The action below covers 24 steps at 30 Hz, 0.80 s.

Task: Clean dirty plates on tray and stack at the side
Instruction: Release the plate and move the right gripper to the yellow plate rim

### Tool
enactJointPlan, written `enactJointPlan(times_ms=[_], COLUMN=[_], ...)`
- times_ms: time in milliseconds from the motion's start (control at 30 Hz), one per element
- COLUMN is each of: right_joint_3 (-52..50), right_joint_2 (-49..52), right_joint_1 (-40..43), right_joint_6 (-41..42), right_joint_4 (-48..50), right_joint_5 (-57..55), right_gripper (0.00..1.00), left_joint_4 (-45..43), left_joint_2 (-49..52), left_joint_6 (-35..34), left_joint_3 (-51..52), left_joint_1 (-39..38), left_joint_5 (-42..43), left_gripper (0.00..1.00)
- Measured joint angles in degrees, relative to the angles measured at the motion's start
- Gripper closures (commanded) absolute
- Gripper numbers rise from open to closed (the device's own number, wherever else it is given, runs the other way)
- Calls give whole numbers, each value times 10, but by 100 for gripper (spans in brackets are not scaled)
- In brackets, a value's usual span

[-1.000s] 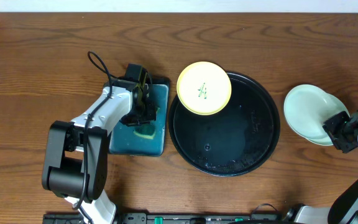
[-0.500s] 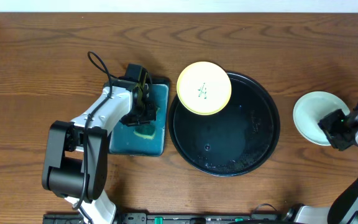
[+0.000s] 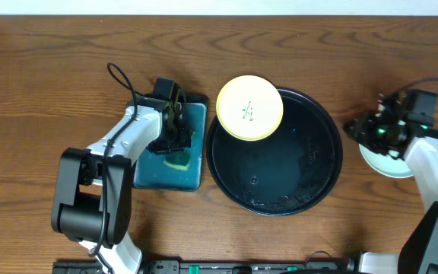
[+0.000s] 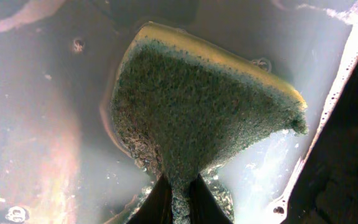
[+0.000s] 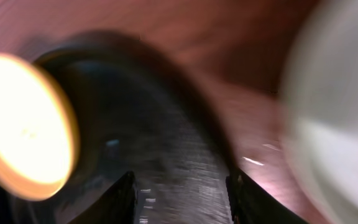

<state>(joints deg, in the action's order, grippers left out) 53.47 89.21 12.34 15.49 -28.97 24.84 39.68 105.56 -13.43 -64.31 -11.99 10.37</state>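
Note:
A pale yellow plate [image 3: 249,107] with a green scribble lies on the upper-left rim of the round black tray [image 3: 280,175]. In the blurred right wrist view the yellow plate [image 5: 23,124] sits left, the black tray [image 5: 160,124] in the middle and a mint plate [image 5: 334,124] right. The mint plate [image 3: 386,166] rests on the table right of the tray, partly under the right arm. My right gripper [image 3: 353,128] hovers between tray and mint plate, open and empty [image 5: 182,202]. My left gripper [image 3: 175,139] is shut on the yellow-green sponge [image 4: 204,106].
A rectangular teal tray [image 3: 150,171] stands left of the black tray, its wet floor [image 4: 42,124] under the sponge. Bare wooden table [image 3: 52,76] lies all around. The left arm's cable [image 3: 116,76] loops above the teal tray.
The right arm has come off the mint plate and swung round to face the black tray, its jaws wider apart. The mint plate rests on the table. The left arm is still.

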Motion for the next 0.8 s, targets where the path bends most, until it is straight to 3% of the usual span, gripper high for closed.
enactJointPlan(times_ms=[233,533,800], right_joint_3=[35,245,286], right_joint_2=[10,110,205], right_joint_1=[-105,-173,-213], right_joint_6=[-32,-81,-89], right_joint_4=[-24,-146,-100], right_joint_5=[17,-6,-23], right_gripper=[53,51,55], left_joint_4=[1,2,2], left_joint_2=[0,0,0], left_joint_6=[0,0,0], left_joint_3=[0,0,0], left_joint_1=[0,0,0], left_joint_5=[0,0,0], left_gripper=[92,92,92])
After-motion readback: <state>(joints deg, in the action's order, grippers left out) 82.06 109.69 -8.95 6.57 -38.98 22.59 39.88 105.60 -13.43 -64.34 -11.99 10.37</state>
